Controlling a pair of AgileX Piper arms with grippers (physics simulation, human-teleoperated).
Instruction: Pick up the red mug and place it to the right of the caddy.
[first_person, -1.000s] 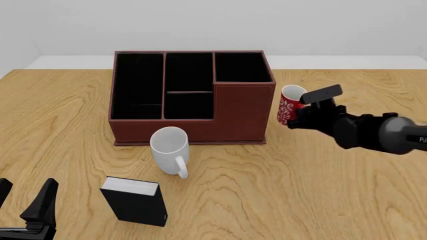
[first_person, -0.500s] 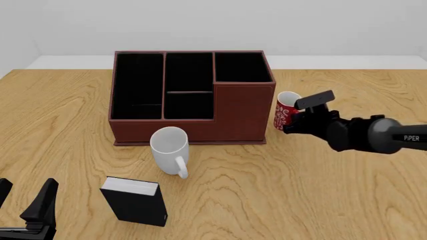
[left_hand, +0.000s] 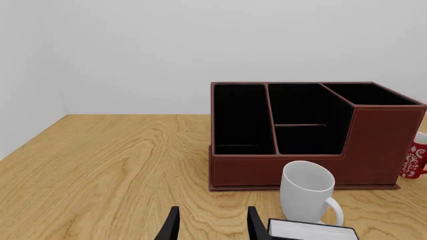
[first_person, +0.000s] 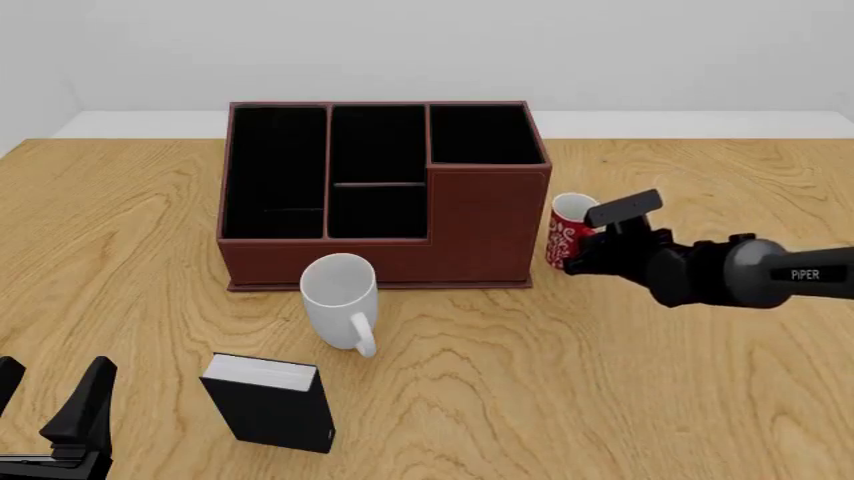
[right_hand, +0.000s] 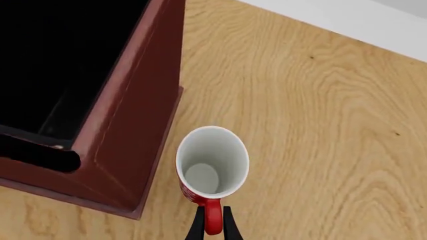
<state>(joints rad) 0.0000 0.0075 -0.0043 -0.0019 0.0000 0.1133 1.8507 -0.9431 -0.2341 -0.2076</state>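
The red mug (first_person: 571, 232) with its white swirl pattern stands upright just right of the caddy (first_person: 470, 228), a narrow gap apart. My right gripper (first_person: 595, 246) is shut on the mug's red handle (right_hand: 212, 220). The right wrist view looks down into the mug's white inside (right_hand: 211, 165), beside the caddy's wall (right_hand: 133, 125). I cannot tell whether the mug's base rests on the table. The left wrist view shows the mug (left_hand: 415, 162) at its edge, past the caddy (left_hand: 373, 150). My left gripper (first_person: 51, 392) is open and empty at the near left corner.
A plain white mug (first_person: 338, 290) stands in front of the caddy, handle toward me. A small black box (first_person: 267, 400) stands nearer, left of centre. Both show in the left wrist view, the white mug (left_hand: 307, 192) and the box (left_hand: 310, 231). A wall bounds the far table edge.
My right gripper has carried the red mug down and leftward, closer to the caddy's right side. The left arm has not moved.
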